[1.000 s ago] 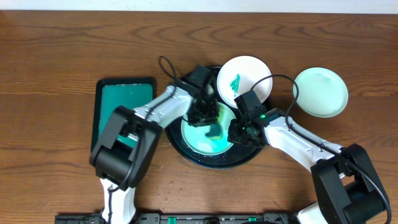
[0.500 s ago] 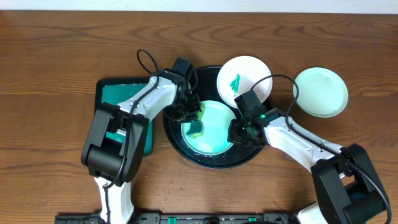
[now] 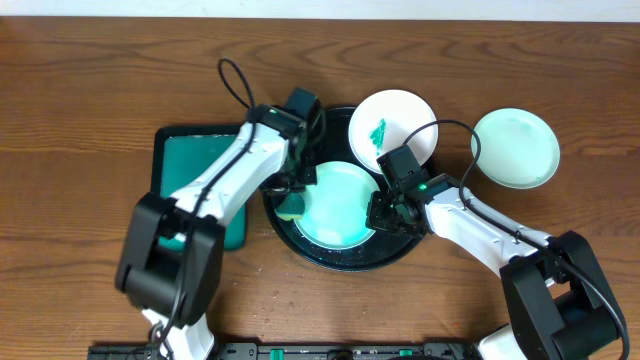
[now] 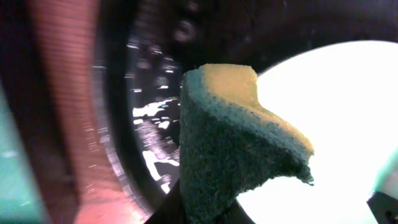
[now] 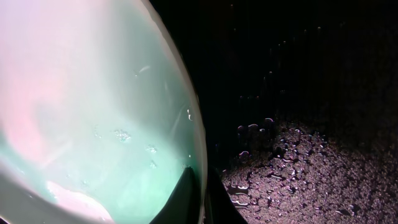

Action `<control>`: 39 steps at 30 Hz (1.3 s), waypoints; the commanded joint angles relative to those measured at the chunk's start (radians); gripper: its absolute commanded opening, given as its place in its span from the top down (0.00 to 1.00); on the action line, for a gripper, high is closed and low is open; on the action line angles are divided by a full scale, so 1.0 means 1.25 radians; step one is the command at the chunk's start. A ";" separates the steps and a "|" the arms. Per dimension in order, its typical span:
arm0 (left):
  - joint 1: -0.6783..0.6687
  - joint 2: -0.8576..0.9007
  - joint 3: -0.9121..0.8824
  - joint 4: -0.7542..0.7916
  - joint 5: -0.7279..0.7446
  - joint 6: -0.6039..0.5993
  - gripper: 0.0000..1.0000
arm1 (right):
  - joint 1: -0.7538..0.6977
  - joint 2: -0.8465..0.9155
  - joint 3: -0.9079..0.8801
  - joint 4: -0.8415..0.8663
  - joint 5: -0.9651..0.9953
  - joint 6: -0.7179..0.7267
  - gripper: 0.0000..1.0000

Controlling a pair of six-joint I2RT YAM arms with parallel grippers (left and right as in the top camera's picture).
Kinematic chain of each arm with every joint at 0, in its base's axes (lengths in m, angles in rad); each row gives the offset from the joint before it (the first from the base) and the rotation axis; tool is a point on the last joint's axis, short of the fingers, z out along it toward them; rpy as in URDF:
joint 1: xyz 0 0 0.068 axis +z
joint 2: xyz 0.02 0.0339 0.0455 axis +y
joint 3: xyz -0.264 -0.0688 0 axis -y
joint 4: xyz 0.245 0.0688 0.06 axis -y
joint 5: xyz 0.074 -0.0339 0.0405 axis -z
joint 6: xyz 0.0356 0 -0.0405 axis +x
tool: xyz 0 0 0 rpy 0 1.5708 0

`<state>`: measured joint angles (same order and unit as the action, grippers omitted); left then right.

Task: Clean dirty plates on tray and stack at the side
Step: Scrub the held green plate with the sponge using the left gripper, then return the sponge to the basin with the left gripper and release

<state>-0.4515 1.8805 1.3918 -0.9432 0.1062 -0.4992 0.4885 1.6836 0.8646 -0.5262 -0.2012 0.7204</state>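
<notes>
The brown wooden counter (image 3: 90,80) carries the large round black shallow tray (image 3: 345,262) at its middle. Droplets bead on the tray floor in the right wrist view. A green rectangular tray with a black rim (image 3: 185,160) sits just left of it.

Three small round plates are in play. A pale-mint plate (image 3: 340,205) lies inside the black tray. A white plate with a green smear (image 3: 400,115) overlaps the tray's far right rim. A second pale-mint plate (image 3: 515,148), seemingly clean, rests on the counter further right.

A yellow sponge with a dark green scouring face (image 4: 236,143) is clamped in the left fingers (image 3: 288,188). It is lifted over the left edge of the plate in the tray, partly over the tray floor. The right fingers (image 5: 183,202) are pinched together on that plate's right rim, pinning it.

The step in hand looks like putting the sponge aside after scrubbing this plate. To do it well, the sponge should travel leftward to the green tray, clear of the plate. Overlapping sweeps toward the pinned rim would have suited the scrub better than strokes that run off the free edge. The pinch needed to hold firm, because the wet tray would likely let the plate skid. Heavy pressure near the unheld left side could have tipped it. No smear is plain on this plate now, so more passes may not be needed.
</notes>
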 commanded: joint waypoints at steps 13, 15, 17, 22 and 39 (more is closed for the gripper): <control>0.232 -0.061 0.007 -0.055 -0.190 0.011 0.93 | 0.014 0.015 -0.013 -0.013 0.008 -0.015 0.99; 0.291 -0.054 0.007 -0.052 -0.190 0.017 0.93 | 0.014 0.015 -0.013 -0.012 0.008 -0.015 0.98; 0.334 -0.041 0.005 -0.043 -0.173 0.044 0.93 | 0.014 0.015 -0.013 -0.009 0.007 -0.015 0.98; 0.356 0.025 0.004 -0.040 -0.169 0.056 0.92 | 0.014 0.015 -0.013 -0.004 0.007 -0.015 0.98; 0.334 -0.074 0.005 -0.057 -0.106 0.055 0.31 | 0.014 0.015 -0.013 0.003 0.002 -0.015 0.99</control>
<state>-0.0120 1.9148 1.3914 -0.9951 -0.0544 -0.4374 0.4885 1.6836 0.8646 -0.5213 -0.2016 0.7204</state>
